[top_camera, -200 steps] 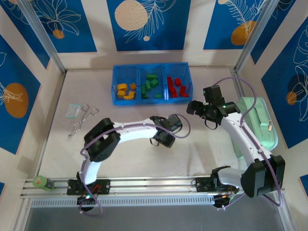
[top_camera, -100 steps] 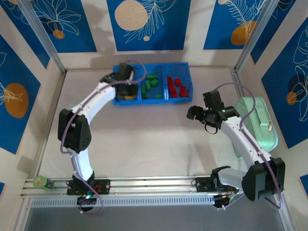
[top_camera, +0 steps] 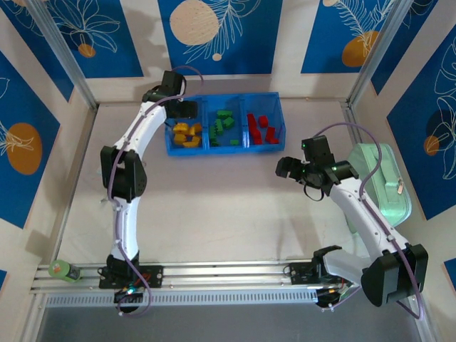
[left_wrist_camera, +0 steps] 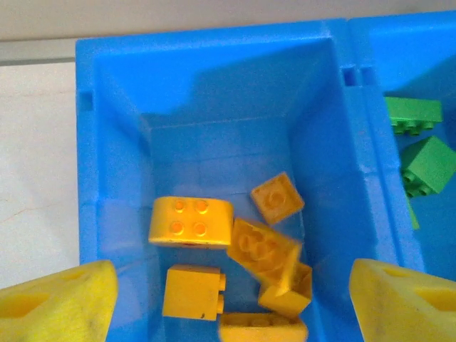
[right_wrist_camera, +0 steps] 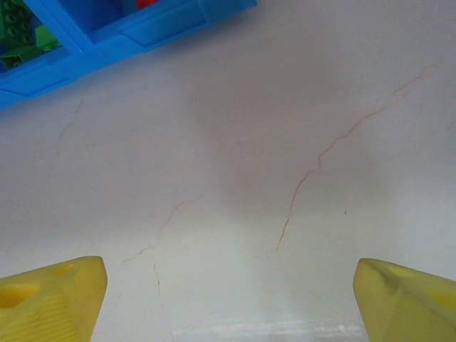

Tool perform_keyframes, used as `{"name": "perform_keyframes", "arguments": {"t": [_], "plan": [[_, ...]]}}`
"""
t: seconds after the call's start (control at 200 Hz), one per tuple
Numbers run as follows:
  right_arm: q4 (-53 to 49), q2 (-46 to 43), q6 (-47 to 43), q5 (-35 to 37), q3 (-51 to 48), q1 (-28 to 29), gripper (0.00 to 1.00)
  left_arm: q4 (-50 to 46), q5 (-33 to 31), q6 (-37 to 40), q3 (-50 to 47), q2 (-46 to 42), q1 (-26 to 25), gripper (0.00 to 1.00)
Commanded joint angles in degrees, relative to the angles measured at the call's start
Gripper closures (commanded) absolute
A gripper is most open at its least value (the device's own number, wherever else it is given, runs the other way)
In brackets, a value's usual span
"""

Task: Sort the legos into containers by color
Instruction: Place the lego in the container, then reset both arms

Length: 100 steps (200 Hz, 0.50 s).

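The blue three-compartment tray [top_camera: 241, 98] stands at the back of the table. Yellow legos [top_camera: 187, 134] lie in its left compartment, green legos [top_camera: 224, 126] in the middle one, red legos [top_camera: 261, 130] in the right one. My left gripper [top_camera: 182, 108] hangs open over the back of the left compartment. In the left wrist view the left gripper [left_wrist_camera: 231, 303] is empty, and several yellow legos [left_wrist_camera: 190, 221] lie loose on the compartment floor below it. My right gripper [top_camera: 292, 168] is open over bare table in front of the tray's right end, with nothing between the fingers [right_wrist_camera: 50, 299].
A mint-green zipped case [top_camera: 383, 182] lies along the right wall beside the right arm. A green tape roll [top_camera: 60, 269] sits at the near left rail. The tray's front rim [right_wrist_camera: 135, 32] crosses the top left of the right wrist view.
The left arm swung from mid-table up to the tray's left compartment and its jaws opened wide there. The right arm barely shifted.
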Motion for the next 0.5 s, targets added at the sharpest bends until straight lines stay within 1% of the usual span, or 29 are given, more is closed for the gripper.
{"name": "perform_keyframes", "arguments": {"t": [0.0,0.065,0.19,0.27,0.335,0.405,0.43,0.435,0.455,0.495], "plan": [[-0.12,-1.01,-0.82,0.06,-0.9,-0.09,0.1,3.22,1.17,0.1,-5.74,-9.66,-0.53,0.14],[1.03,-1.54,-1.09,0.57,-1.27,-0.01,0.1,6.9,0.52,0.41,-12.57,-16.15,-1.04,0.12],[3.86,-3.92,-2.54,4.26,-2.01,-0.06,0.1,18.28,-3.21,1.27,-32.88,-31.75,-1.33,0.09],[7.5,-7.12,-4.92,6.24,-3.5,0.21,0.11,25.88,-8.28,1.81,-46.33,-42.83,-1.33,0.08],[11.71,-11.26,-7.38,7.0,-6.71,0.2,0.11,32.78,-11.66,3.38,-57.07,-50.9,-1.4,0.08],[15.85,-15.92,-8.98,9.57,-11.18,0.29,0.11,40.64,-16.09,5.7,-68.65,-57.95,-1.43,0.07],[17.34,-17.69,-9.66,10.92,-12.96,0.32,0.11,43.07,-18.33,6.56,-72.18,-59.73,-1.44,0.05],[17.67,-18.17,-9.86,11.2,-13.36,0.33,0.11,43.5,-18.79,6.75,-72.82,-60.06,-1.43,0.04],[19.18,-19.74,-10.41,12.02,-15.21,0.42,0.01,44.53,-20.68,7.35,-74.99,-60.99,-1.51,0.0],[22.22,-22.82,-11.53,13.18,-18.91,0.37,0.01,44.3,-24.58,7.63,-77.9,-62.19,-1.51,0.0]]}}
